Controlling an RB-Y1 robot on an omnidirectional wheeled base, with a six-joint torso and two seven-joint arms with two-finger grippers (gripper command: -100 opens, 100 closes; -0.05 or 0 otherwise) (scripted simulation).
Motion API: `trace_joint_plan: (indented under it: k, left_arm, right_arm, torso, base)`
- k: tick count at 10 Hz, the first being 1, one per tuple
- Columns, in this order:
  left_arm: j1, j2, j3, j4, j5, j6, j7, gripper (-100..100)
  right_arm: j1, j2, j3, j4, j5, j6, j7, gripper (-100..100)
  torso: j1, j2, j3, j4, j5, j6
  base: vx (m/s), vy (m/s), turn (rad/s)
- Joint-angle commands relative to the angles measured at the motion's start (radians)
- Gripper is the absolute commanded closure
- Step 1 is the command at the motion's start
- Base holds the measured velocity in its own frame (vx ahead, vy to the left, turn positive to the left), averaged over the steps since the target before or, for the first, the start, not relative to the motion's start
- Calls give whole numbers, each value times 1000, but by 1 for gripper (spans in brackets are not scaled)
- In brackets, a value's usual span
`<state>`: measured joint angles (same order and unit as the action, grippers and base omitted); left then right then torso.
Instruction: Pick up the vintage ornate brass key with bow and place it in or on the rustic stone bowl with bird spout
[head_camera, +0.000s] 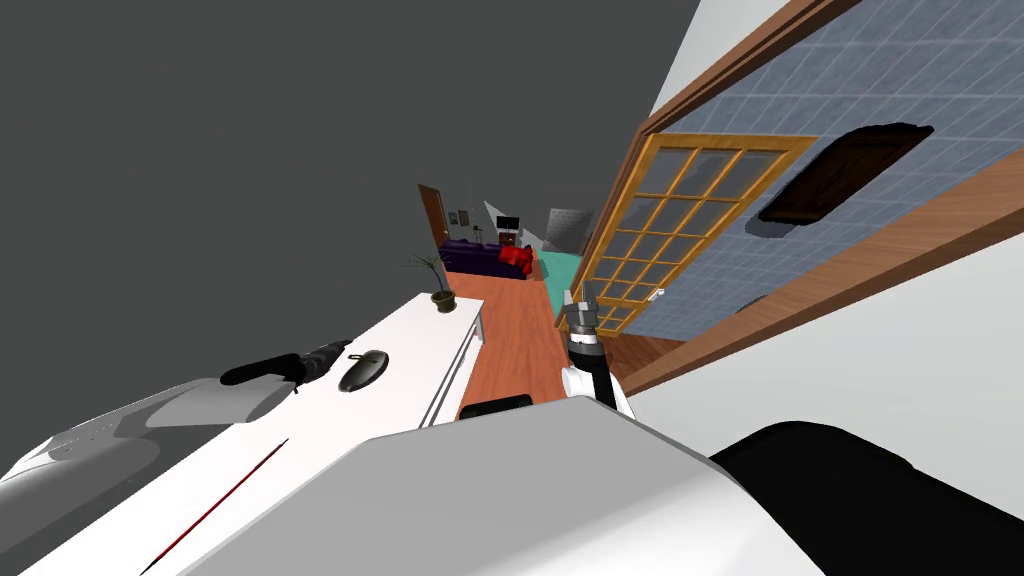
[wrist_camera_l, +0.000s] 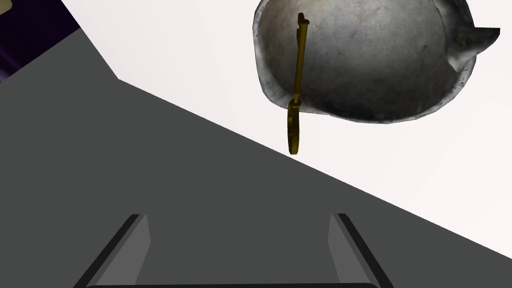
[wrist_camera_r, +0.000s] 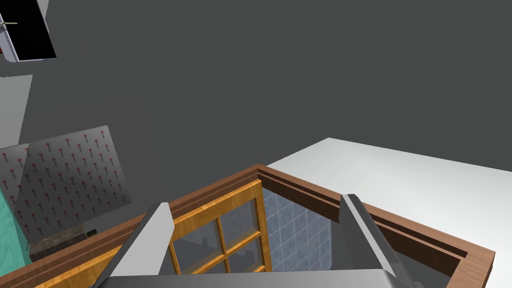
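The grey stone bowl (wrist_camera_l: 370, 60) with a pointed spout (wrist_camera_l: 480, 37) sits on the white cabinet top (wrist_camera_l: 175, 45). The brass key (wrist_camera_l: 299, 75) lies across the bowl's rim, its shaft inside the bowl and its bow hanging outside over the white top. My left gripper (wrist_camera_l: 239, 216) is open and holds nothing; it stays back from the bowl, over the top's edge. In the head view the bowl (head_camera: 362, 370) is just ahead of my left gripper (head_camera: 335, 352). My right gripper (head_camera: 581, 297) is raised by the glass-paned door, and it (wrist_camera_r: 256, 201) stands open and holds nothing.
A potted plant (head_camera: 443, 295) stands at the far end of the white cabinet (head_camera: 440, 335). A thin red rod (head_camera: 220, 500) lies on its near part. A wooden glass-paned door (head_camera: 680, 220) is to the right. A purple sofa (head_camera: 480, 258) is far ahead.
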<state>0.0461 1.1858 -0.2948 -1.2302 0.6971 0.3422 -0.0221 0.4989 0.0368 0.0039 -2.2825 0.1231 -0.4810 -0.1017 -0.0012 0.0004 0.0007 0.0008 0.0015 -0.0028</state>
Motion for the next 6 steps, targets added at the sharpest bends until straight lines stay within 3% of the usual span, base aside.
trace_joint_plan:
  k: [1, 6]
  left_arm:
    - [0, 0, 0, 0, 0, 0, 0, 0]
    - [0, 0, 0, 0, 0, -1, 1, 0]
  right_arm:
    - [0, 0, 0, 0, 0, 0, 0, 0]
    - [0, 0, 0, 0, 0, 0, 0, 0]
  torso:
    - [0, 0, 0, 0, 0, 0]
    - [-1, -2, -1, 0, 0, 0]
  base:
    - [0, 0, 0]
    - [0, 0, 0]
